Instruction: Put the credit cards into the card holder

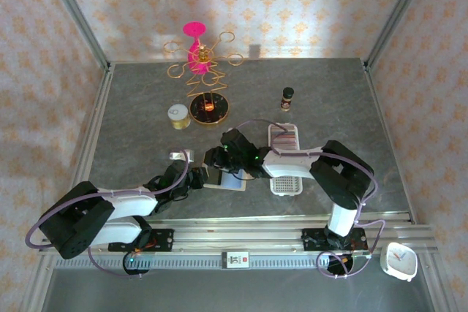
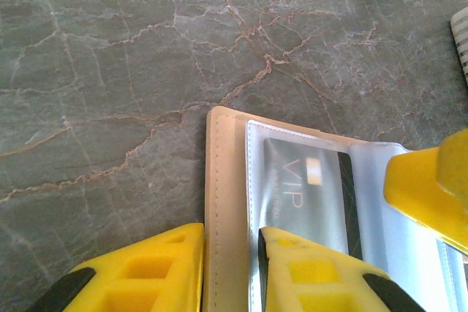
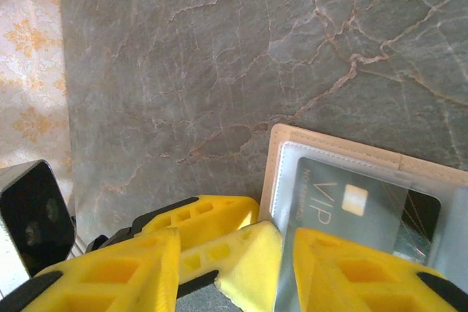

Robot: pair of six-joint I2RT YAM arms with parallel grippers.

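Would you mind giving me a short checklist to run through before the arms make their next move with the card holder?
1. card holder lying open on the table: ok.
2. left fingers straddling its beige edge: ok.
3. Firm hold on that edge: cannot tell.
4. VIP card fully inside the clear sleeve: not ok, one dark end looks uncovered.
5. right fingers spread, one over the card: ok.
6. More cards in the white tray: cannot tell, the arm partly covers it.
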